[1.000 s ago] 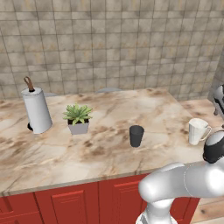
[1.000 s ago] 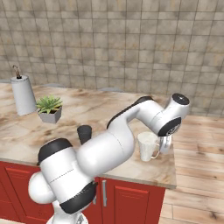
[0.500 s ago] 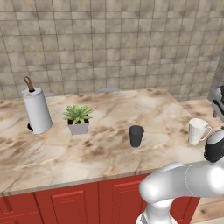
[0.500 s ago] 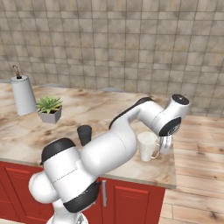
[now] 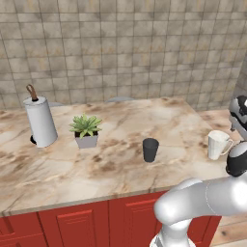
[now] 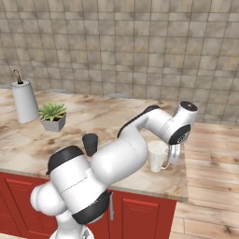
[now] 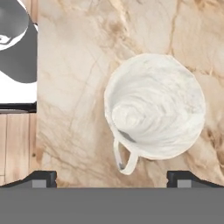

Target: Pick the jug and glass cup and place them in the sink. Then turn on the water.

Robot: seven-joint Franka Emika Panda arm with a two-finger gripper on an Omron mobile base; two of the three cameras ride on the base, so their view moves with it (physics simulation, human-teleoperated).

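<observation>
While the gripper (image 7: 111,177) looks straight down over the jug (image 7: 155,107), its two dark fingertips (image 7: 41,177) stand far apart at the bottom of the hand view, jaws wide with nothing between them. The jug sits upright on the marble counter (image 7: 74,78), seen from above as a pale round mouth with a thin loop handle (image 7: 124,158) pointing toward the fingertips; it lies slightly off centre, nearer one fingertip than the other, and neither tip touches it. In the right base view the white arm (image 6: 140,140) arches over the counter and its hand (image 6: 179,133) hangs just above and beside the jug (image 6: 157,156), which stands near the counter's front right corner. The left base view shows the jug (image 5: 218,144) at the far right of the counter (image 5: 116,120), close to the edge. Well apart from it, toward the middle of the counter, stands the glass cup (image 5: 150,149), a small dark tumbler, upright and alone. Farther left is a small green plant in a grey square pot (image 5: 87,131), and beyond that, near the counter's left end, a tall white paper-towel roll (image 5: 40,120) on its holder. A beige tiled wall (image 5: 125,48) rises behind the counter, and red cabinet doors (image 5: 72,224) run beneath it.
</observation>
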